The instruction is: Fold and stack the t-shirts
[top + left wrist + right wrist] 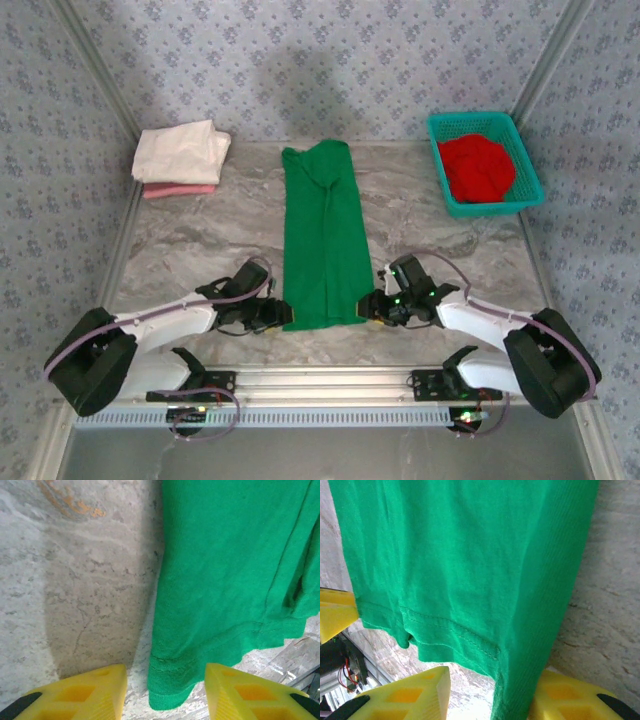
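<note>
Hem corners of the green shirt (322,235), folded long at mid-table, lie between the partly open fingers of the left gripper (165,687) and the right gripper (490,685), neither clamping. The red shirt (478,168) sits in the basket (495,208).

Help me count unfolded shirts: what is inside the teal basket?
A crumpled red t-shirt sits in the teal basket, filling most of it. Anything beneath it, and most of the basket floor, is covered and cannot be seen.
</note>
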Available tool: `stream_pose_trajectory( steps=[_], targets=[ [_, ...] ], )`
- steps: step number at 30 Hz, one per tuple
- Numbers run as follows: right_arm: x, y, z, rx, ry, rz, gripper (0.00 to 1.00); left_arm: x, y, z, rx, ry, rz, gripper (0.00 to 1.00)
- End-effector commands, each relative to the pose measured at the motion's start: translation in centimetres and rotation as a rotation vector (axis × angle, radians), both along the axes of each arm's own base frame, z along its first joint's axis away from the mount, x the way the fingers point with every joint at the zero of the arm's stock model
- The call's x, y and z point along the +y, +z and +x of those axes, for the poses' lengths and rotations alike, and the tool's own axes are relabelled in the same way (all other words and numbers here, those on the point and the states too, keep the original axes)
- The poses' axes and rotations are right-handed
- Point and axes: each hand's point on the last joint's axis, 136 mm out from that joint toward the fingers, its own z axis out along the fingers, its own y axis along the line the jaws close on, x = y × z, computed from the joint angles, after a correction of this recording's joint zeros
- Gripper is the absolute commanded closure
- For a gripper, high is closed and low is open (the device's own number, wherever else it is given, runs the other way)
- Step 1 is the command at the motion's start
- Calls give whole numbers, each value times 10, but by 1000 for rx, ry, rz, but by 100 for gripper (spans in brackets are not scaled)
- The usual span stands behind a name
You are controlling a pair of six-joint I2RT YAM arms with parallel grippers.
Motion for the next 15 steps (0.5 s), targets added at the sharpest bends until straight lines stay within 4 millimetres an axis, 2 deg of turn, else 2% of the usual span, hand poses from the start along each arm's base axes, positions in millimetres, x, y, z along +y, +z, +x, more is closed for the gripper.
stream_pose_trajectory(
  steps=[1, 6, 10, 15],
  targets=[
    [5, 9, 3, -8, -3, 20, 59, -10, 0, 8, -35, -11, -22, 57],
    [3, 7, 3, -19, -16, 1, 59, -27, 6, 16, -54, -40, -53, 61],
    [2, 8, 5, -30, -18, -3, 59, -41, 17, 13, -78, -120, -27, 62],
    [3, 10, 4, -30, -12, -1, 59, -46, 17, 7, -57, -143, 5, 62]
  ],
)
